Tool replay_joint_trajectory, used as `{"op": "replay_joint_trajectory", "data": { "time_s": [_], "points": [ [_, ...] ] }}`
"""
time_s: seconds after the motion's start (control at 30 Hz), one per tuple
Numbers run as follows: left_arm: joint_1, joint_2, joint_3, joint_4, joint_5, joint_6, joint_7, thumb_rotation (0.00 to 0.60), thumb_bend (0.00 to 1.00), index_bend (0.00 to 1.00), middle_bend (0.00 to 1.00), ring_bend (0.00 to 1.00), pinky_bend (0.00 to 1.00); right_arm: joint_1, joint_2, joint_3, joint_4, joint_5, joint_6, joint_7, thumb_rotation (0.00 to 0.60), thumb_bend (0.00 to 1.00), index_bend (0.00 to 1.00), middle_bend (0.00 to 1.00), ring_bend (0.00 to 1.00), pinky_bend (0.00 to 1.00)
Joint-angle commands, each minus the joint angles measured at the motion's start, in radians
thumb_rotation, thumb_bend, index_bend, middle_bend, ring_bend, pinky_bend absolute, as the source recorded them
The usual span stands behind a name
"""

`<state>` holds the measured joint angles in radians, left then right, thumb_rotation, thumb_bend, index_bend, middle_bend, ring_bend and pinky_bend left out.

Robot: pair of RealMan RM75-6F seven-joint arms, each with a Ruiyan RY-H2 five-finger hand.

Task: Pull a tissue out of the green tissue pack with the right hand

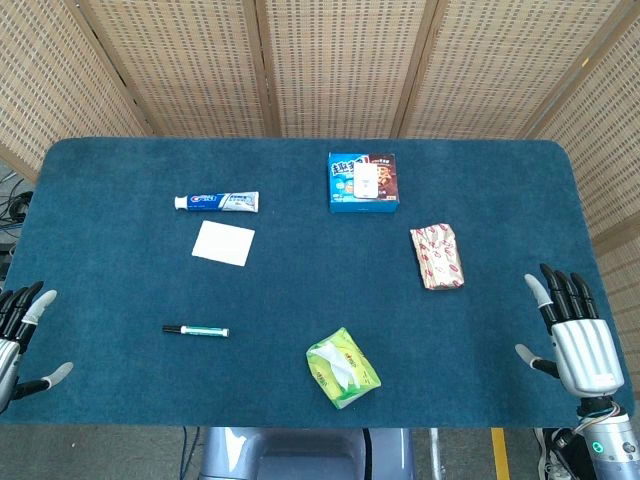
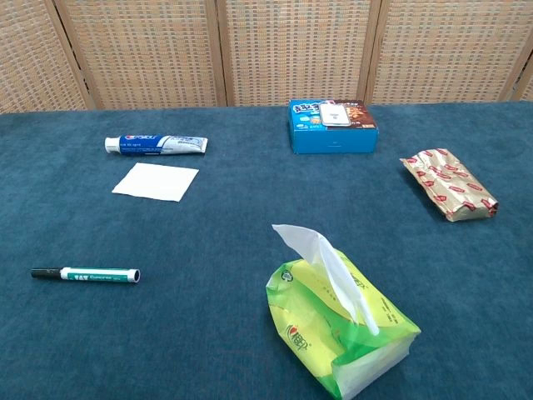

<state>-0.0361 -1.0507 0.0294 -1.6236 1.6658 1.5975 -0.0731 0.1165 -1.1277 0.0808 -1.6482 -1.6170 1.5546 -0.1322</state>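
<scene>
The green tissue pack (image 1: 343, 367) lies near the table's front edge, a little right of centre. In the chest view the green tissue pack (image 2: 337, 327) has a white tissue (image 2: 326, 265) sticking up out of its top slot. My right hand (image 1: 572, 332) hovers at the table's right front edge, well to the right of the pack, fingers spread and holding nothing. My left hand (image 1: 20, 338) is at the left front edge, fingers apart and empty. Neither hand shows in the chest view.
A flat white tissue (image 1: 224, 243) lies left of centre, with a toothpaste tube (image 1: 217, 202) behind it and a marker pen (image 1: 196, 330) in front. A blue box (image 1: 363, 182) sits at the back. A red-and-gold snack packet (image 1: 437, 257) lies right of centre.
</scene>
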Motion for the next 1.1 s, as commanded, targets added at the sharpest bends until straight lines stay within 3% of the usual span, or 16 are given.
{"op": "replay_joint_trajectory", "data": {
  "time_s": [0.03, 0.27, 0.4, 0.7, 0.87, 1.1],
  "points": [
    [0.0, 0.001, 0.001, -0.001, -0.001, -0.002, -0.001, 0.6, 0.0, 0.0, 0.0, 0.0, 0.0, 0.001, 0.001, -0.001, 0.0, 0.0, -0.002, -0.001, 0.6, 0.0, 0.0, 0.0, 0.0, 0.0],
    [0.0, 0.004, 0.002, -0.003, -0.003, -0.006, -0.004, 0.6, 0.0, 0.0, 0.0, 0.0, 0.0, 0.006, 0.003, -0.006, 0.003, -0.011, -0.01, 0.004, 0.6, 0.0, 0.0, 0.0, 0.0, 0.0],
    [-0.003, 0.003, -0.003, -0.005, -0.01, -0.009, -0.003, 0.6, 0.0, 0.0, 0.0, 0.0, 0.0, 0.032, 0.001, -0.01, 0.03, -0.083, -0.003, 0.026, 0.6, 0.0, 0.0, 0.0, 0.0, 0.0],
    [-0.009, 0.008, -0.021, -0.02, -0.039, -0.017, -0.001, 0.6, 0.0, 0.0, 0.0, 0.0, 0.0, 0.237, -0.069, 0.003, 0.327, -0.542, 0.093, -0.009, 0.6, 0.0, 0.0, 0.0, 0.0, 0.0],
    [-0.022, 0.006, -0.039, -0.025, -0.071, -0.039, 0.016, 0.6, 0.0, 0.0, 0.0, 0.0, 0.0, 0.38, -0.051, -0.025, 0.343, -0.724, -0.009, -0.045, 0.6, 0.12, 0.0, 0.0, 0.0, 0.02],
    [-0.042, 0.017, -0.055, -0.032, -0.122, -0.091, 0.0, 0.6, 0.0, 0.0, 0.0, 0.0, 0.0, 0.553, 0.015, -0.052, 0.142, -0.858, -0.348, -0.174, 0.6, 0.13, 0.0, 0.01, 0.0, 0.02]
  ]
}}
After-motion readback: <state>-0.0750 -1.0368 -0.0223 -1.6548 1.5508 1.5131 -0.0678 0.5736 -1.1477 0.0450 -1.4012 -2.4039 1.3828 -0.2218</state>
